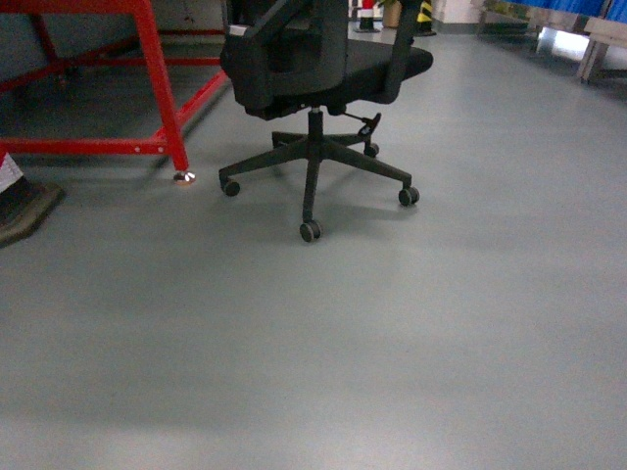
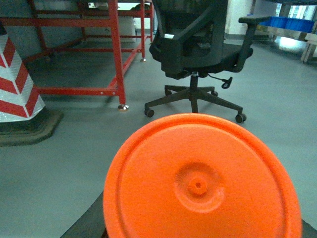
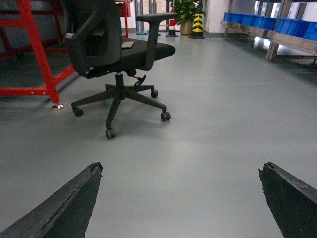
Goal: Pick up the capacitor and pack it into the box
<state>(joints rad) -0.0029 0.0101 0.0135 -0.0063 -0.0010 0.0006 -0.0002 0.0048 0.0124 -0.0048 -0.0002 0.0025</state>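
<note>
A big orange round-ended thing, apparently the capacitor, fills the lower half of the left wrist view, its flat end facing the camera. My left gripper sits behind it and seems shut on it. Two dark fingers show, at the lower left and the lower right edge. My right gripper is open above bare grey floor, with nothing between its two dark fingertips. The box is out of view. Neither gripper shows in the head view.
A black office chair on castors stands straight ahead. A red metal frame is at the left, with a red-and-white cone on a dark base beside it. Blue bins line shelves at the far right.
</note>
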